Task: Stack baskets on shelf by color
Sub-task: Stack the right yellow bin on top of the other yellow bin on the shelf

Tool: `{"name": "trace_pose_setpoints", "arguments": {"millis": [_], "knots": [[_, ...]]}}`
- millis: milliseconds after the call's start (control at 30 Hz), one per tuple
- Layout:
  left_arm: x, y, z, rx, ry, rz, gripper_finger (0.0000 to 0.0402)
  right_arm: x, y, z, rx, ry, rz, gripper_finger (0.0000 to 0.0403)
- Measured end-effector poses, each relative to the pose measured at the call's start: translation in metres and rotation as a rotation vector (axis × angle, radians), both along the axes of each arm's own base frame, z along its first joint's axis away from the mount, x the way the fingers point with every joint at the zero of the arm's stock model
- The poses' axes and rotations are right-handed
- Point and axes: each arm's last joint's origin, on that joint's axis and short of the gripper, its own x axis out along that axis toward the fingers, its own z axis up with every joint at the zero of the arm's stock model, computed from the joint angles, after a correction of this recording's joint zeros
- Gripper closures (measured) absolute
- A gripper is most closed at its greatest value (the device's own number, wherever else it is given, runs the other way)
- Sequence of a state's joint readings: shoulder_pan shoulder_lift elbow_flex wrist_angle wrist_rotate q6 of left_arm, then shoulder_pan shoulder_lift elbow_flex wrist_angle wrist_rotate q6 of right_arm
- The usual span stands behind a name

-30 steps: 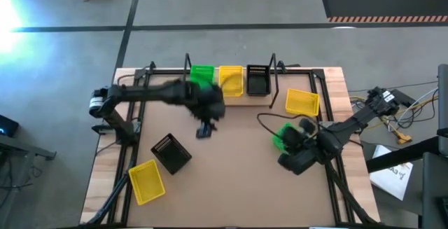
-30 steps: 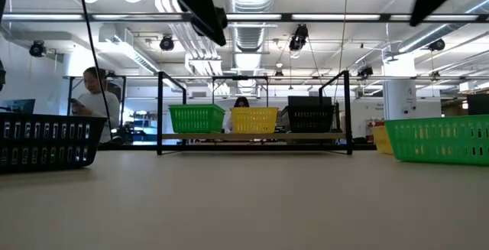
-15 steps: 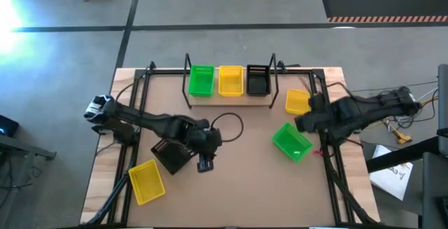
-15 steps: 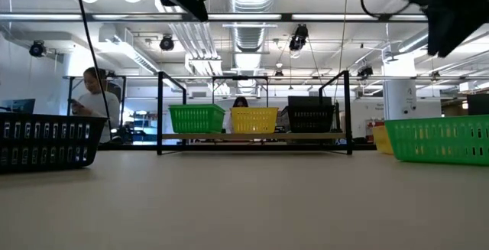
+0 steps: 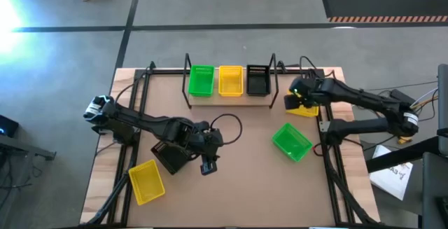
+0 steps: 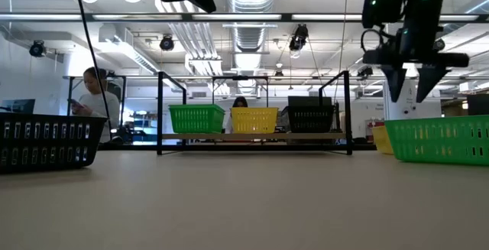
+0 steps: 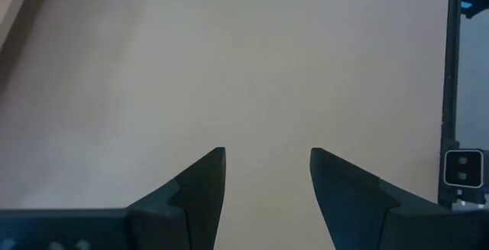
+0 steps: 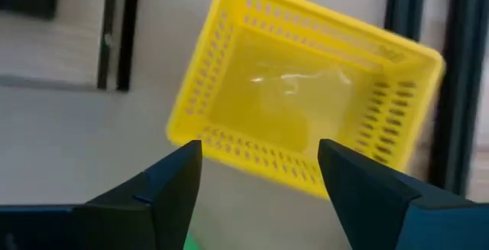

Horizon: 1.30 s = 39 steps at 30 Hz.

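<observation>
Yellow basket (image 8: 306,120) just under the right pincer (image 8: 260,170), jaws spread wide

No readable text, label, brand or number anywhere; baskets, shelf, table, arms carry no legible marks; background signs too small.

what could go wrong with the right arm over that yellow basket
The yellow basket lies skewed to the open right gripper, so the jaws may catch a corner and push it instead of gripping. It also sits close to the shelf upright and the green basket, which a lift could knock.
</observation>
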<state>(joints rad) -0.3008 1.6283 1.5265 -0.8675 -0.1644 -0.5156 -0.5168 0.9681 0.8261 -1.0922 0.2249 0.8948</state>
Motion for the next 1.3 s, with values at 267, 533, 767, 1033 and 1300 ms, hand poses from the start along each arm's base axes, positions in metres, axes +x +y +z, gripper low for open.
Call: {"name": "trace_pose_setpoints", "arguments": {"millis": [267,533,767,1033,1300], "knots": [[0.000,-0.001,0.000,-0.003,0.001,-0.001,0.0226,0.025,-0.021,-0.017,0.031,-0.047,0.050,0.0149],[0.000,-0.001,0.000,-0.003,0.001,-0.001,0.0226,0.043,-0.033,-0.047,0.063,0.062,0.060,0.0149],[0.000,-0.001,0.000,-0.004,0.001,0.000,0.0226,0.050,-0.038,-0.063,0.089,0.117,0.107,0.0188],[0.000,-0.001,0.000,-0.005,0.001,0.001,0.0226,0.048,-0.037,-0.063,0.099,0.159,0.173,0.0327],[0.000,-0.001,0.000,-0.004,0.002,0.001,0.0226,0.021,-0.021,-0.025,0.049,0.136,0.188,0.0392]]}}
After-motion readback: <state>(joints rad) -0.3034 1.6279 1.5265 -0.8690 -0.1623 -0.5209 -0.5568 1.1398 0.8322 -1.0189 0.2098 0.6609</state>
